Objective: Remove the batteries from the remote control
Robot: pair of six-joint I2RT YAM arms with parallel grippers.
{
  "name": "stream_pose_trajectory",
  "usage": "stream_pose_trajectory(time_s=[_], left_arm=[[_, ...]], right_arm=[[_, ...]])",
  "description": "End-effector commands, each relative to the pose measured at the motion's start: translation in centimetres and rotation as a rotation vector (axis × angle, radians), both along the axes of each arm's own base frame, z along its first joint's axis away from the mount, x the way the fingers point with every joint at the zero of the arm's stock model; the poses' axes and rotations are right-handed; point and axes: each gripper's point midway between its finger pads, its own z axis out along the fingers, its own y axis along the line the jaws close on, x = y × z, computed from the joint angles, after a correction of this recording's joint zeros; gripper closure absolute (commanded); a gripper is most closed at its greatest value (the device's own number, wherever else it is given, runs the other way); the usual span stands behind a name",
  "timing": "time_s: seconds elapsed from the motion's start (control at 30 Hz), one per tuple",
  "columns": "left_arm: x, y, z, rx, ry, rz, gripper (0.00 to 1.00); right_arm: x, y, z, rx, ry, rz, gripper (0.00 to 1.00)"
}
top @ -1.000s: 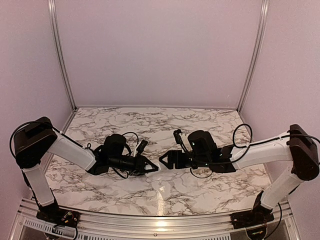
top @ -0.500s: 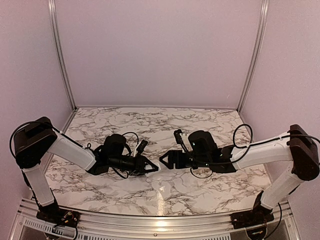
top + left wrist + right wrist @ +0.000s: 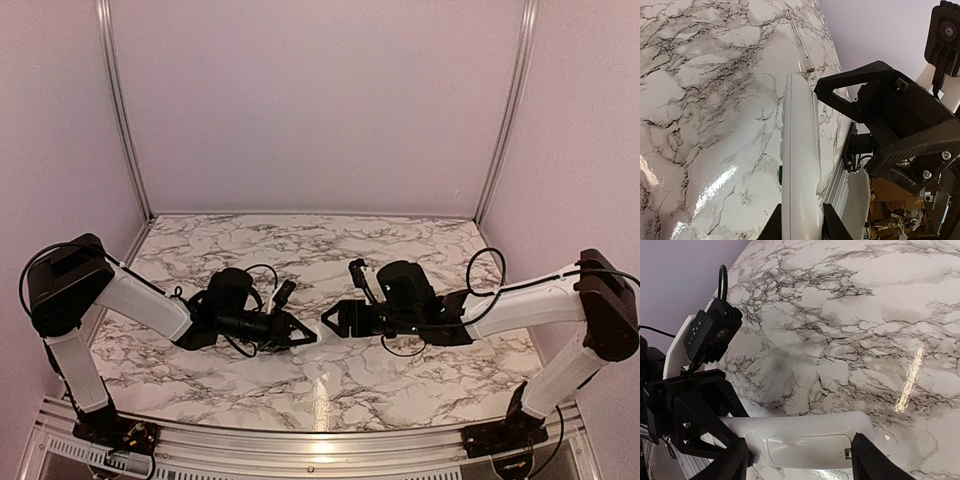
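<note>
Since your left end effector (image 3: pixel 800 227) gripped the remote control (image 3: pixel 800 165) by one end and the right end effector (image 3: pixel 802 460) hung open, prying could've twisted it loose.

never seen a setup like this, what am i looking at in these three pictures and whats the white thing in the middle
These are two robot arms, bolted at the near edge of a marble table. The wide picture is taken from above and behind them. The other two come from a small camera on each wrist. Each arm ends in a two-finger end effector. The left end effector is shut on a white remote control, holding it by one end. The right end effector is open, close to the remote's back, where the battery cover is still on, so no batteries show. A thin pale stick lies on the table.
</note>
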Motion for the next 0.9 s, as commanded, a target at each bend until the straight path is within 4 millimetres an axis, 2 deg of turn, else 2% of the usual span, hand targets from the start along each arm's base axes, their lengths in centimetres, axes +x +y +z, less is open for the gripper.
stream_pose_trajectory(time_s=[0.0, 0.2, 0.4, 0.87], left_arm=[[0.6, -0.5, 2.1, -0.047, -0.064, 0.007, 1.0], [0.6, -0.5, 2.1, -0.047, -0.063, 0.008, 1.0], [0.6, -0.4, 2.1, -0.048, -0.065, 0.01, 1.0], [0.6, -0.3, 2.2, -0.048, -0.067, 0.011, 1.0]], right_arm=[[-1.4, 1.3, 1.9, 0.077, 0.005, 0.07, 0.34], [-1.1, 0.9, 2.1, 0.065, -0.006, 0.048, 0.43], [-1.1, 0.8, 2.4, 0.072, -0.011, 0.045, 0.59], [-0.9, 0.7, 0.9, 0.044, 0.003, 0.032, 0.6]])
